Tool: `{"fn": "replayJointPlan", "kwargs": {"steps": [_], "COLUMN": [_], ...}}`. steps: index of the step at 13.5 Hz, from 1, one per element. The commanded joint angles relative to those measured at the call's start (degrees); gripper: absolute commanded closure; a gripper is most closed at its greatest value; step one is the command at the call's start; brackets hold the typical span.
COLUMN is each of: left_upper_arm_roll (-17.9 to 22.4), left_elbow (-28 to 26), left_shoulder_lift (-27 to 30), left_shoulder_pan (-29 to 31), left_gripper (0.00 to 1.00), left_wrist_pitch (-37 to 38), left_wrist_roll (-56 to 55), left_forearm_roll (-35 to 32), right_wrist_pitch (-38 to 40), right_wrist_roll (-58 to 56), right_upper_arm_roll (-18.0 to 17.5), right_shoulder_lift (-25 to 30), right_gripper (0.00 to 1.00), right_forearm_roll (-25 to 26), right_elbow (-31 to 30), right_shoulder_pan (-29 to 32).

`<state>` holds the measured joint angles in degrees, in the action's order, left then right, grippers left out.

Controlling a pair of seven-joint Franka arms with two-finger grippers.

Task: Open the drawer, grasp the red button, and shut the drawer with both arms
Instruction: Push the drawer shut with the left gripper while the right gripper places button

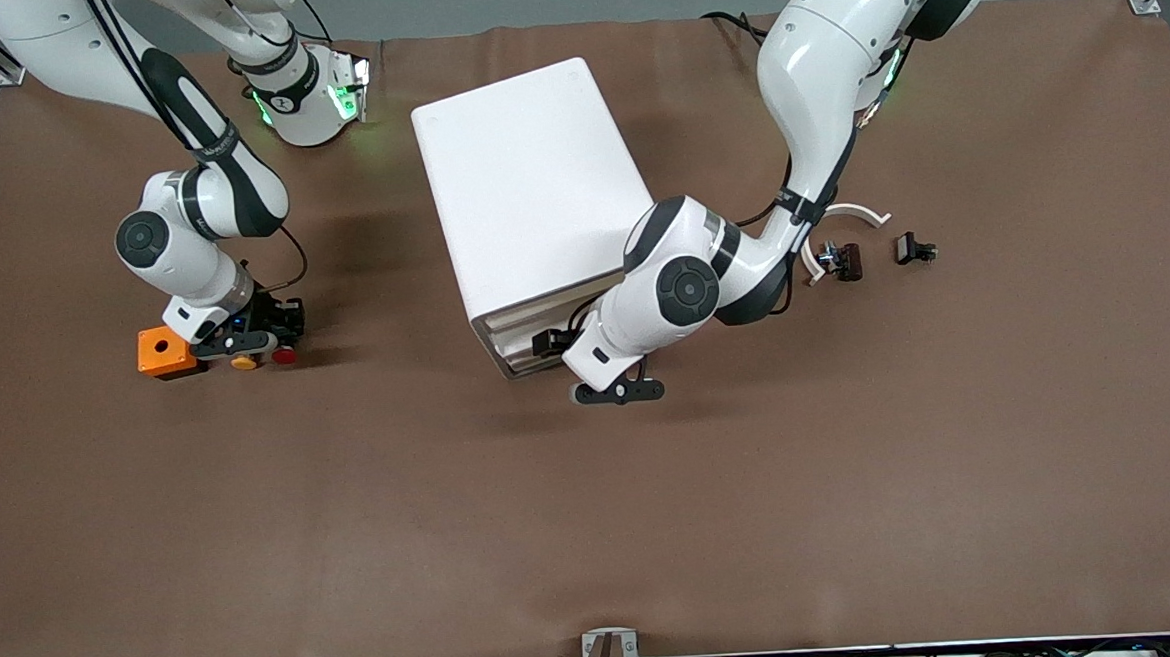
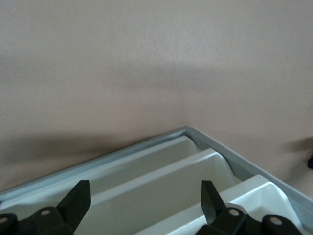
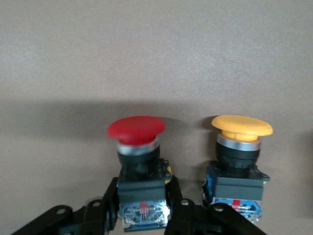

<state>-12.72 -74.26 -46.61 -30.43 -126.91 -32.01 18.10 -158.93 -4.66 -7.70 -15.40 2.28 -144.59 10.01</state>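
The right gripper [image 3: 142, 210] has its two black fingers [image 3: 105, 208] set on either side of the black body of the red button [image 3: 137, 147]; they sit against that body, though whether they press it firmly cannot be told. The red button lies on its side on the brown table [image 1: 594, 508], at the right arm's end, its round red cap [image 1: 284, 355] pointing toward the front camera. Just beside it lies a matching yellow button [image 3: 240, 147], outside the fingers, and next to that stands an orange cube [image 1: 166, 352] with a hole in its top. The right arm [image 1: 194, 224] bends down from its base to this spot. The left gripper [image 2: 144, 205] has its fingers [image 2: 76, 200] spread wide with nothing between them, hanging over the front edge of the white cabinet [image 1: 528, 186] in the middle of the table. Below those fingers the white drawer [image 2: 161, 171] fronts show side by side inside a grey rim; from the front view the drawer fronts [image 1: 525, 322] look nearly flush with the cabinet. The left arm [image 1: 813, 86] reaches in from its base, its elbow hiding part of the cabinet's corner. Toward the left arm's end of the table lie a curved white plastic piece [image 1: 854, 214] and two small black parts [image 1: 916, 249], apart from each other.
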Motion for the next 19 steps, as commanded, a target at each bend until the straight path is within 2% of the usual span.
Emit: {"fn": "replayJointPlan", "kwargs": {"steps": [1,3,5,7,11,15,19], "left_upper_arm_roll": [-0.81,-0.81,-0.9,-0.81,-0.38,-0.11,-0.29], "left_elbow": [-0.71,-0.62,-0.62,-0.53,-0.36,-0.53,-0.71], "left_shoulder_lift": [1.08,1.08,1.08,1.08,2.83,5.73,10.3], "left_shoulder_pan": [-0.15,-0.15,-0.07,0.63,3.96,9.5,15.22], "left_gripper": [0.0,0.0,0.0,0.0,0.0,0.0,0.0], "left_wrist_pitch": [1.75,1.75,1.75,1.75,1.84,2.88,11.13], "left_wrist_roll": [-0.69,-0.78,-0.69,-0.6,1.06,4.23,6.6], "left_forearm_roll": [1.15,1.24,1.15,0.97,0.09,-0.86,-12.37], "right_wrist_pitch": [0.91,4.83,18.32,34.67,55.35,69.43,78.58], "right_wrist_roll": [-0.43,-0.44,-0.35,-0.09,5.7,5.8,8.59], "right_upper_arm_roll": [-0.82,-0.91,-1.26,-1.35,-1.44,-1.44,-1.18], "right_shoulder_lift": [-0.86,-0.69,0.45,1.68,3.53,3.97,3.53], "right_gripper": [0.0,0.0,0.0,0.0,0.0,0.0,0.0], "right_forearm_roll": [-0.78,-0.78,-0.96,-1.4,-1.4,-1.31,-0.69], "right_elbow": [1.42,3.08,8.33,16.58,32.05,46.65,59.14], "right_shoulder_pan": [2.56,2.04,1.94,1.86,0.9,-0.51,-1.39]}}
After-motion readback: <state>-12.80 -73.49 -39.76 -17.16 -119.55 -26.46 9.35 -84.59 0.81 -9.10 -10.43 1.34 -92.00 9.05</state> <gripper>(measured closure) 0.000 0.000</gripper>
